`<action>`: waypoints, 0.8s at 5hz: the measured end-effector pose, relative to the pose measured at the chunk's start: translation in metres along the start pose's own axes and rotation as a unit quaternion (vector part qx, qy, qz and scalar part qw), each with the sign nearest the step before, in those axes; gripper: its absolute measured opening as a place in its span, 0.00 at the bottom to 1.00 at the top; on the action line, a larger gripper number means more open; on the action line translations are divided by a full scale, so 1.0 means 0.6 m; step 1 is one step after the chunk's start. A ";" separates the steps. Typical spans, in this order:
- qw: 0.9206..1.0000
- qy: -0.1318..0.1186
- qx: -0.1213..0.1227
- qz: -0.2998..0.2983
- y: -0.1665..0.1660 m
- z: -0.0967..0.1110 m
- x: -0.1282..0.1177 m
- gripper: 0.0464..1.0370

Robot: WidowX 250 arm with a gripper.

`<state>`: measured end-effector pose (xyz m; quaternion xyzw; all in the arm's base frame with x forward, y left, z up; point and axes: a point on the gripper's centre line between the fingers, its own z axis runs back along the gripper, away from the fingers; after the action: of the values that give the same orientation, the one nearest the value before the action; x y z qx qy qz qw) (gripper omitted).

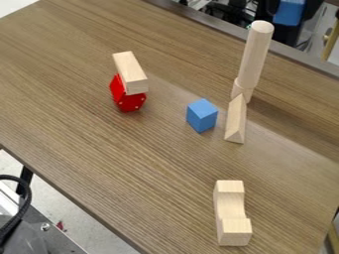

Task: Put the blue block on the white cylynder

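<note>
Brown wood-grain tabletop (pixel 99 149) under the blue block (pixel 202 116), dark clutter (pixel 268 10) well behind it, tbh can't tell the tool's state.

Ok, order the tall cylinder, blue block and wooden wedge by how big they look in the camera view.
1. Tall cylinder
2. Blue block and wooden wedge: too alike to rank.

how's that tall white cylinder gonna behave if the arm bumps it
The tall cylinder would probably tip easily, being narrow for its height and perched on a short round piece. It looks like bare wood, so likely stiff and fairly light. Once down, its round sides could let it roll across the table.
</note>
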<state>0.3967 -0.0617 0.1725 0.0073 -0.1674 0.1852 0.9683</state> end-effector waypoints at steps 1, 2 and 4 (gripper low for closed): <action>1.000 0.002 0.003 0.004 0.006 -0.001 0.002 0.52; 1.000 0.003 0.006 0.014 0.015 -0.002 0.006 0.52; 0.999 0.010 0.010 0.030 0.030 -0.005 0.010 0.52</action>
<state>0.3964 -0.0425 0.1708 0.0099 -0.1562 0.2163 0.9637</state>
